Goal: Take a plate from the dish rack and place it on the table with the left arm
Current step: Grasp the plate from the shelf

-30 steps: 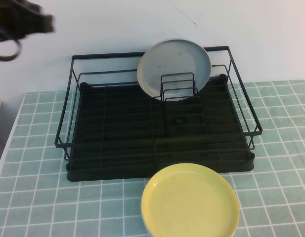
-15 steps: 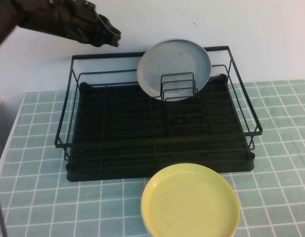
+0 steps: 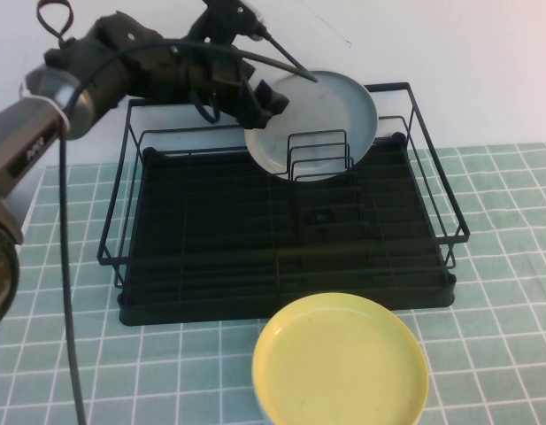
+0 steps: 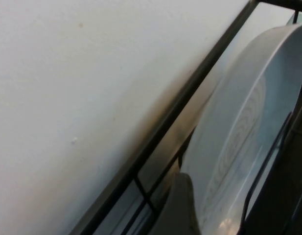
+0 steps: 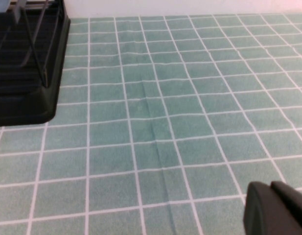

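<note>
The pale grey-blue plate (image 3: 326, 115) stands upright against the wire dividers at the back of the black dish rack (image 3: 211, 310). My left arm reaches in from the left, high over the rack. My left gripper (image 3: 265, 97) is open at the plate's upper left rim. In the left wrist view one finger (image 4: 180, 210) sits between the rack's back wire (image 4: 190, 93) and the plate (image 4: 248, 127); the other finger is out of view. My right gripper (image 5: 275, 210) is shut and empty, low over the mint-green tiled table (image 5: 190, 98), and does not show in the high view.
A yellow plate (image 3: 341, 361) lies flat on the table (image 3: 503, 336) just in front of the rack. A white wall stands close behind the rack. The rack's corner (image 5: 23, 93) shows in the right wrist view. Bare tiles lie right of the rack.
My left arm has swung in from the upper left, and the gripper has moved right to the plate's upper left rim. The plates and rack have not moved.
</note>
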